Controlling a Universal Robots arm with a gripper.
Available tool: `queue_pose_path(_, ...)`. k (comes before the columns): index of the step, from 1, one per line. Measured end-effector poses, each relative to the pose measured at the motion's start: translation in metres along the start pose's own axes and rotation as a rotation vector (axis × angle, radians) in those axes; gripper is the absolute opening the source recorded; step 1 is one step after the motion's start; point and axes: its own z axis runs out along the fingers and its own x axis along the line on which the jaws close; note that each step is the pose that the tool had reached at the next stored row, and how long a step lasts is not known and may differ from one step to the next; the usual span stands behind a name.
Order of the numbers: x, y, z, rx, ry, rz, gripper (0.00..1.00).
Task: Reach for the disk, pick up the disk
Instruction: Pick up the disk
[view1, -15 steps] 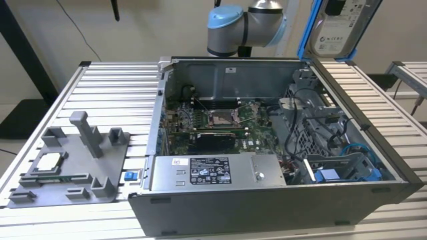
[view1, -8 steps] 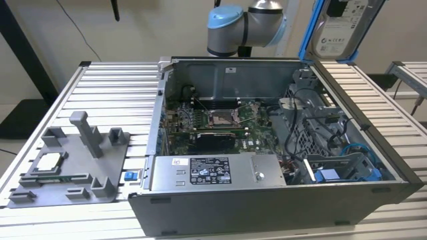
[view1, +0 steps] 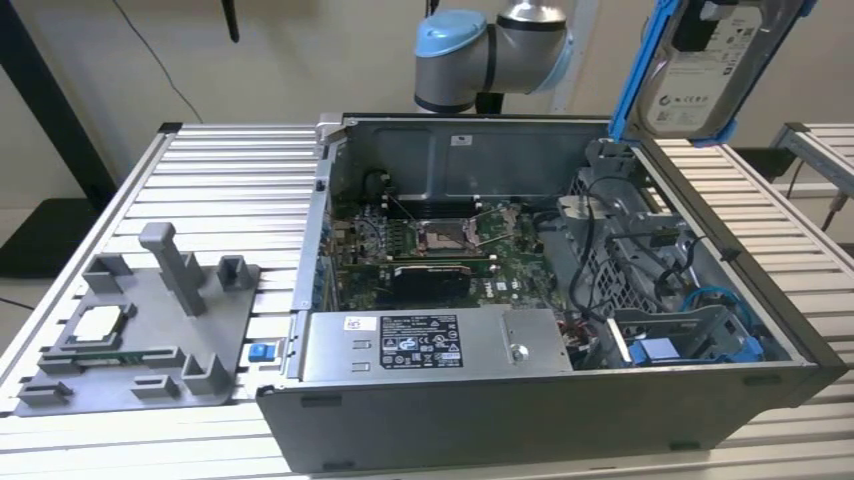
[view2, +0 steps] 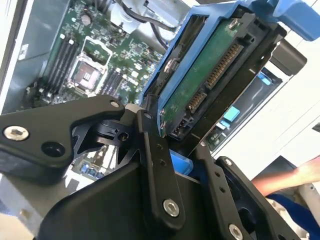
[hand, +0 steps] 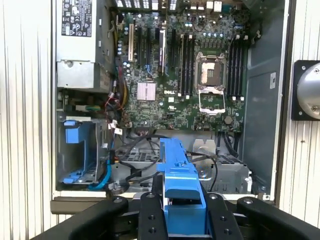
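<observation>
Gripped the disk (view2: 200, 85) with the tool (view2: 172, 132), closed narrowly on the blue bracket (hand: 177, 175) at one end of it. Pressed a black finger (view2: 150, 150) against each side of that bracket, as seen in both wrist views. Held the disk up in the air and tilted, green circuit side and connector row toward the second wrist view, white label (view1: 687, 85) toward the exterior view. Kept it touching nothing but the tool.

Hung well above the open computer case (view1: 534, 410), over the rim at its far corner. Looked straight down past the tool onto the motherboard (hand: 170, 75), with the bare processor socket (hand: 212, 75) and the memory slots well below. Saw the grey power supply box (view1: 427, 345) far from the tool, at the opposite end of the case. Saw an open drive cage with blue rails (view1: 694, 345) low in the case, below and well apart from the held disk, beside a tangle of black cables (hand: 140, 160).

Left the ribbed metal desk (view1: 227, 170) beneath the case, with a grey fixture tray (view1: 134, 330) well off to the side, carrying a small square chip (view1: 96, 322). Caught part of a person's arm (view2: 285, 180) beyond the tool in the second wrist view.
</observation>
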Motion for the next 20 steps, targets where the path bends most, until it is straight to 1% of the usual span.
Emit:
queue_pose_path(5,0.0219,0.0005,0.0031,0.0000,0.0001,0.001,0.00)
queue_pose_path(10,0.0386,0.0016,0.0074,0.0001,0.0000,0.002,0.00)
queue_pose_path(16,0.0625,0.0021,0.0107,0.0001,0.0009,0.003,0.00)
queue_pose_path(20,0.0786,0.0029,0.0147,0.0002,0.0008,0.003,0.00)
